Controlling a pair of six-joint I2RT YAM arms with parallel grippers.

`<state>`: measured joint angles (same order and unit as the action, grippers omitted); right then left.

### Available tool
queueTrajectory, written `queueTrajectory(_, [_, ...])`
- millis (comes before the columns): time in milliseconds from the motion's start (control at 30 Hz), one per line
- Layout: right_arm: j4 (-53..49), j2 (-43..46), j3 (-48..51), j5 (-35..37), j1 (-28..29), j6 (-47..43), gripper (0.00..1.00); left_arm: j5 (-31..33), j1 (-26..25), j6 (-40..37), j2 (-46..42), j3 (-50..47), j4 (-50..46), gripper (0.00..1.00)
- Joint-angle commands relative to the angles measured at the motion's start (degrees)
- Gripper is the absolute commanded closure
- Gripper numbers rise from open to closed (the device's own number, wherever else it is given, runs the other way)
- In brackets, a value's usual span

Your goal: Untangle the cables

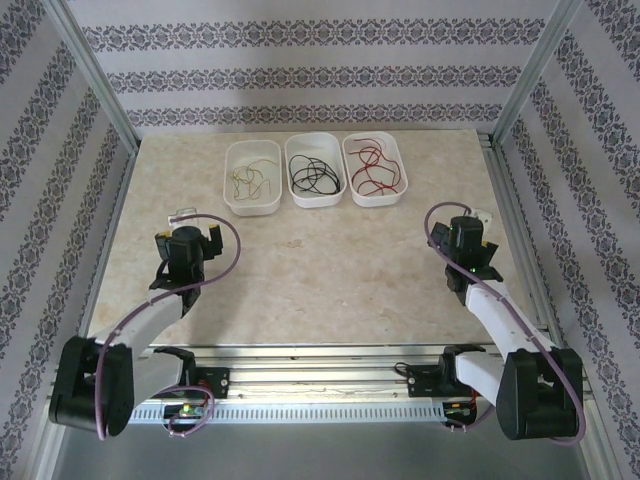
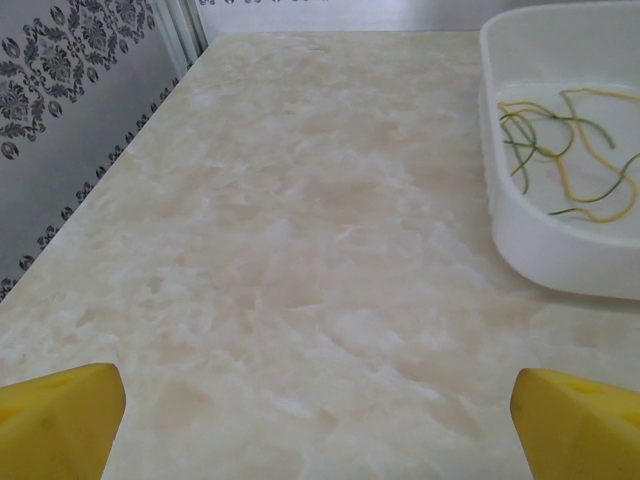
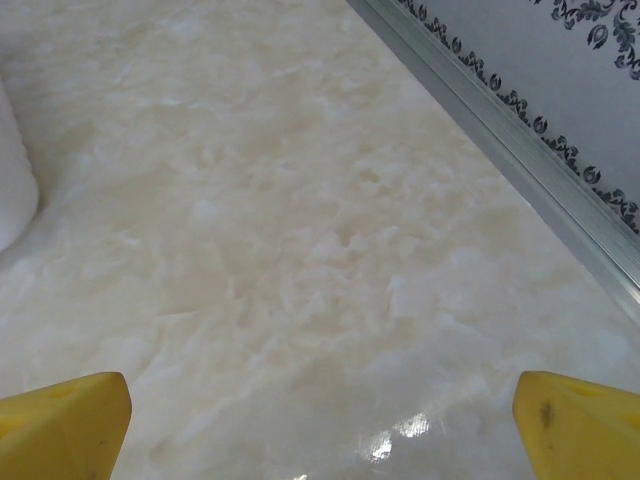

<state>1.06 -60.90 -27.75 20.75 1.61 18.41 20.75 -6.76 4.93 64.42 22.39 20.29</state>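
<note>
The white tray point(image 2: 540, 255) of yellowish-green cables point(image 2: 562, 150) runs off the left wrist view's right edge, while a second tray point(image 3: 14, 190) is cut by the right wrist view's left edge.

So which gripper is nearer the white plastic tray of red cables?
Right. Right gripper: near right of that tray. Left gripper: far across, near left of the yellow-green cables' tray.

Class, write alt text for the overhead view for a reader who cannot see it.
Three white trays in a row at the far side of a table hold cables: yellow-green, black, red, left to right. Nearer, the left gripper and right gripper hover open, empty.
</note>
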Motion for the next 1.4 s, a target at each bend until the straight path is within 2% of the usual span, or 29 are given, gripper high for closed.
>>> queueTrajectory(0, [14.38, -0.20, 2.77, 1.94, -0.29, -4.54, 0.02, -4.37, 2.48, -4.69, 4.50, -2.29, 17.53, 0.01])
queueTrajectory(100, [16.93, -3.05, 2.59, 2.03, -0.57, -7.43, 0.02, -9.00, 4.00, -4.97, 9.44, -4.31, 26.69, 0.01])
queueTrajectory(200, [21.19, -5.71, 2.82, 0.58, -0.90, -10.14, 0.02, -14.39, 5.45, -4.13, 13.27, -4.10, 30.11, 0.01])
queueTrajectory(433, [32.13, -10.31, 4.70, -4.98, -1.43, -9.70, 0.02, -20.22, 6.40, -4.91, 25.51, -5.68, 43.42, 0.01])
queueTrajectory(467, [33.61, -11.14, 5.02, -5.31, -1.43, -9.69, 0.02, -21.36, 6.70, -4.99, 27.44, -5.00, 44.11, 0.01])
queueTrajectory(533, [37.63, -13.48, 5.85, -6.50, -1.55, -9.93, 0.02, -23.65, 6.95, -5.23, 25.71, -2.43, 35.75, 0.01])
queueTrajectory(633, [44.09, -16.93, 6.79, -8.04, -1.52, -11.41, 0.02, -28.74, 7.16, -7.16, 26.85, -1.97, 37.26, 0.01])
queueTrajectory(733, [48.31, -19.93, 7.35, -10.56, -1.59, -12.52, 0.02, -30.59, 8.11, -6.40, 26.81, -1.11, 35.69, 0.01])
queueTrajectory(867, [53.32, -25.33, 7.49, -13.83, -1.52, -13.66, 0.02, -27.63, 8.17, -5.24, 26.70, -0.27, 33.90, 0.01])
queueTrajectory(900, [57.58, -27.29, 7.71, -15.52, -1.28, -14.46, 0.02, -26.12, 8.25, -4.87, 26.60, 0.06, 33.16, 0.01])
queueTrajectory(933, [57.95, -27.32, 7.71, -17.05, -1.18, -15.15, 0.02, -25.54, 8.19, -4.75, 26.70, 0.02, 33.32, 0.01])
queueTrajectory(1000, [51.83, -26.19, 5.99, -20.43, -1.25, -16.47, 0.02, -25.53, 8.19, -4.73, 26.68, -0.24, 33.72, 0.01])
queueTrajectory(1100, [54.59, -27.34, 6.41, -24.36, -1.84, -16.48, 0.02, -26.42, 8.20, -5.02, 26.66, -0.07, 33.36, 0.01])
queueTrajectory(1367, [54.05, -27.12, 6.30, -24.66, -2.31, -16.14, 0.02, -26.73, 8.17, -5.11, 26.63, -0.16, 33.54, 0.01])
